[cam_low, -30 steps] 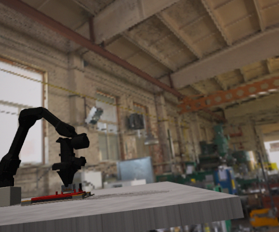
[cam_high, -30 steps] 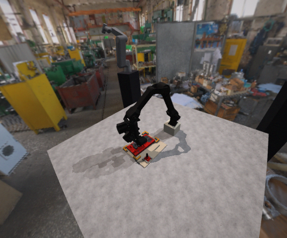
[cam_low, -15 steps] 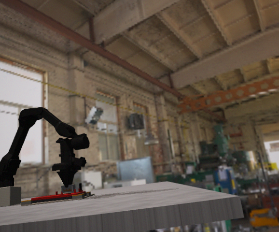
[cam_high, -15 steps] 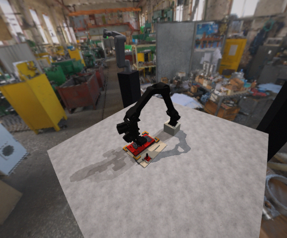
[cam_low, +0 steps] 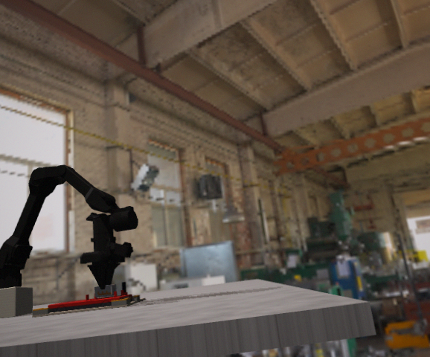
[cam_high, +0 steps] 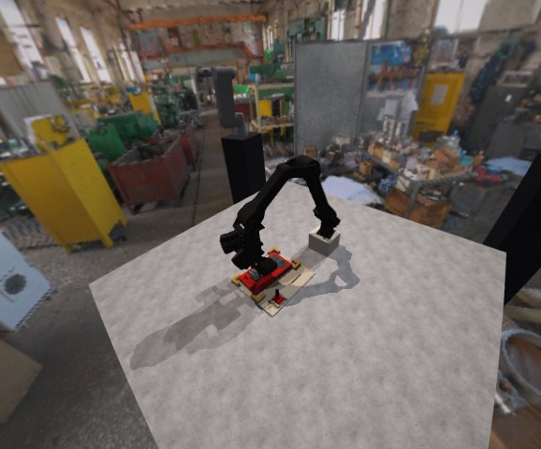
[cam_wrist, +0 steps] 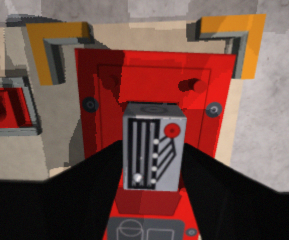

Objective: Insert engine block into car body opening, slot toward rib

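Note:
My gripper points down and is shut on the grey engine block, one black finger on each side. The block's top shows dark stripes and a red disc. The red car body lies below it. In the wrist view, a narrow dark strip of the opening shows behind the block; the rest is hidden. In the exterior view, the block stands up above the body's top. Its slot side and how deep its lower end sits cannot be told.
Orange-yellow corner brackets surround the body on a beige board. A red peg stands on the body. A red part with a black post sits beside it. The arm's pale base block is behind.

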Controlling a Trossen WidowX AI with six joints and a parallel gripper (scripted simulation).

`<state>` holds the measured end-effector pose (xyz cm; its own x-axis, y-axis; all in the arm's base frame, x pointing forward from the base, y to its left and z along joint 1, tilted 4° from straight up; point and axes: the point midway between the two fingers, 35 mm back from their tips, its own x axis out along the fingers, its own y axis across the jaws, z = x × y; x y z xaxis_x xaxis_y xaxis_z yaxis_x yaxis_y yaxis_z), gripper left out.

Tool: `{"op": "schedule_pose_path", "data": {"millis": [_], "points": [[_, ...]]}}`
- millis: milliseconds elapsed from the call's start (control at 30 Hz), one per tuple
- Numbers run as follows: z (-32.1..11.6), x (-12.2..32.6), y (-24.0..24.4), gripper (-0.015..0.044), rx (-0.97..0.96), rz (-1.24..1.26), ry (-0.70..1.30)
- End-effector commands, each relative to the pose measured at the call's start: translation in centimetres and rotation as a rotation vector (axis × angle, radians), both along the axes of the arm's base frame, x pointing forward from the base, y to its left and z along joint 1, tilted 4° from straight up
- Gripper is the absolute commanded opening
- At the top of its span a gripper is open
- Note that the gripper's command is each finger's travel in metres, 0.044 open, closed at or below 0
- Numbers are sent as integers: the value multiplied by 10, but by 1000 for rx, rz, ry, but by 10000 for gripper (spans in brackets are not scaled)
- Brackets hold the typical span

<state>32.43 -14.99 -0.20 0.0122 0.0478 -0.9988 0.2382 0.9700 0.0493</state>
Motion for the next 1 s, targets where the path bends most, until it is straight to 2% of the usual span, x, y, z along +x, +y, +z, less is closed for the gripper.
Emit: {"op": "schedule_pose_path", "data": {"millis": [0,967], "points": [[-1,-1,0,160,-3,-1,3],[-5,-1,0,160,-3,-5,3]]}}
